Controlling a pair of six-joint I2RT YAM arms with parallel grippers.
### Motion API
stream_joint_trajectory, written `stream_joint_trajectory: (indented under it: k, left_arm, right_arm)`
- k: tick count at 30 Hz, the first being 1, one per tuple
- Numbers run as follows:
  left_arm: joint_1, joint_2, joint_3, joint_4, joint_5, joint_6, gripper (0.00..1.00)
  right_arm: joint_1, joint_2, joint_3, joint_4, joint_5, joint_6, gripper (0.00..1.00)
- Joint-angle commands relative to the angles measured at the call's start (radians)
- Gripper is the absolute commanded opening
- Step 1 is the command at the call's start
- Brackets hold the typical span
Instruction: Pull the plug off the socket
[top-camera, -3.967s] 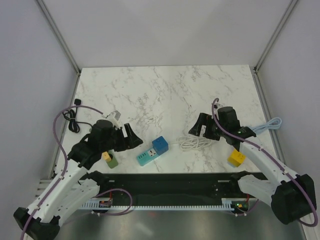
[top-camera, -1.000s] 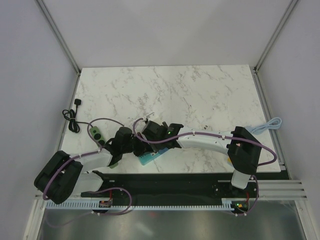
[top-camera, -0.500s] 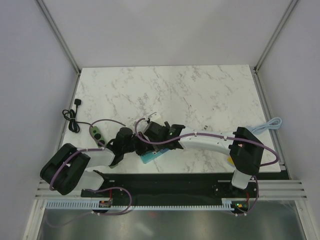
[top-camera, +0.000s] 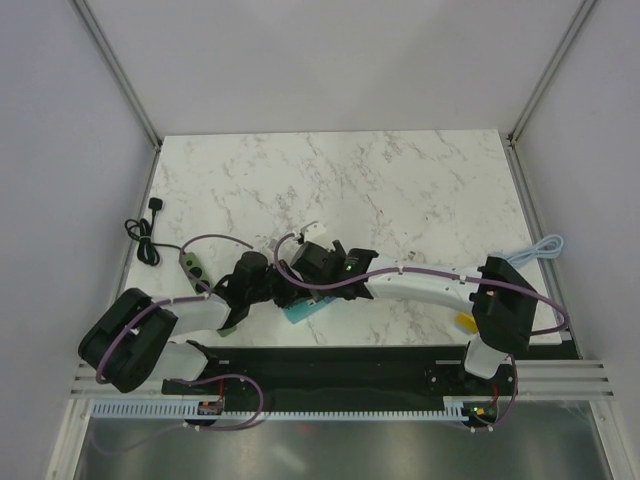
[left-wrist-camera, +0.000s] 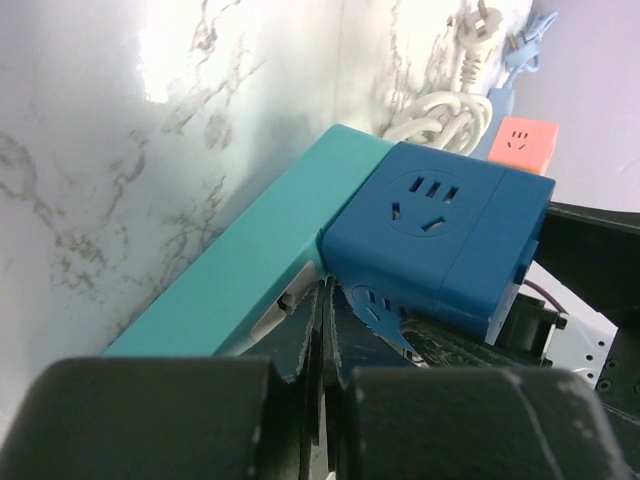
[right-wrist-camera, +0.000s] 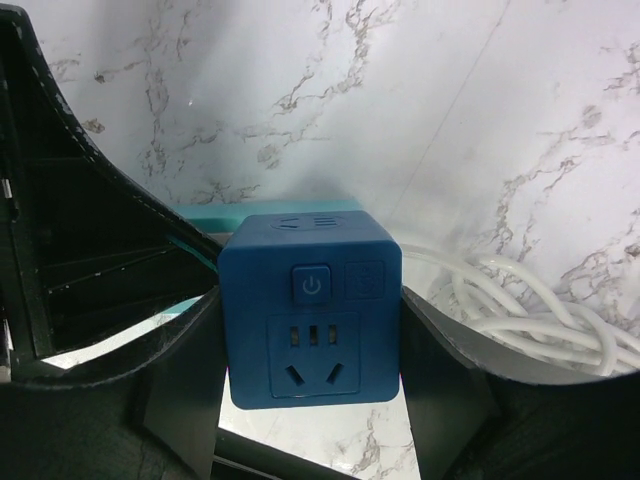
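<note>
The socket is a teal power strip (left-wrist-camera: 240, 270) lying near the table's front edge (top-camera: 305, 311). The plug, a blue cube with a power button (right-wrist-camera: 312, 320), sits against the strip's end (left-wrist-camera: 440, 230). My right gripper (right-wrist-camera: 312, 335) is shut on the plug, one finger (right-wrist-camera: 185, 365) pressed on each side face. My left gripper (left-wrist-camera: 325, 300) is shut with nothing between its fingers. Its tips rest at the seam where strip and plug meet. In the top view both grippers (top-camera: 290, 285) crowd over the strip and hide the plug.
A coiled white cable (right-wrist-camera: 530, 310) lies just right of the plug. An orange cube (left-wrist-camera: 520, 145) and a light blue cable (top-camera: 535, 250) are further right. A green adapter (top-camera: 190, 265) and a black cord (top-camera: 145, 238) lie at the left.
Four seconds ago both arms stood apart at the sides; now they have closed in on the strip. Over the last second the right arm's elbow drifted slightly right; the grips look unchanged.
</note>
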Motion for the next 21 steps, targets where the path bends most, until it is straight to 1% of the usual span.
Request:
stream_joint_trajectory:
  k: [1, 6, 8, 10, 14, 17, 18, 19, 21]
  left_arm:
    - [-0.004, 0.069, -0.071, -0.371, -0.207, 0.108, 0.02]
    - [-0.004, 0.049, -0.061, -0.374, -0.201, 0.122, 0.02]
    - [-0.004, 0.028, -0.045, -0.391, -0.193, 0.137, 0.02]
    - [-0.004, -0.023, -0.034, -0.414, -0.199, 0.145, 0.02]
    - [-0.004, -0.106, 0.021, -0.53, -0.241, 0.189, 0.02]
    - [-0.004, -0.204, 0.05, -0.535, -0.192, 0.249, 0.02]
    - [-0.004, -0.268, 0.055, -0.535, -0.178, 0.264, 0.02]
    - [-0.004, -0.296, 0.071, -0.535, -0.147, 0.298, 0.02]
    - [-0.004, -0.349, 0.096, -0.554, -0.116, 0.336, 0.1]
  right_arm:
    - [-0.001, -0.188, 0.07, 0.158, 0.149, 0.006, 0.0]
    - [-0.01, -0.214, 0.031, 0.162, 0.159, 0.013, 0.0]
    - [-0.018, -0.224, -0.01, 0.169, 0.153, 0.026, 0.0]
    - [-0.028, -0.243, -0.054, 0.183, 0.151, 0.043, 0.0]
    - [-0.036, -0.276, -0.097, 0.212, 0.136, 0.044, 0.0]
    - [-0.041, -0.277, -0.119, 0.218, 0.113, 0.014, 0.0]
    - [-0.041, -0.282, -0.139, 0.221, 0.108, 0.006, 0.0]
    - [-0.042, -0.286, -0.153, 0.227, 0.104, 0.001, 0.0]
    - [-0.048, -0.311, -0.203, 0.252, 0.071, -0.023, 0.0]
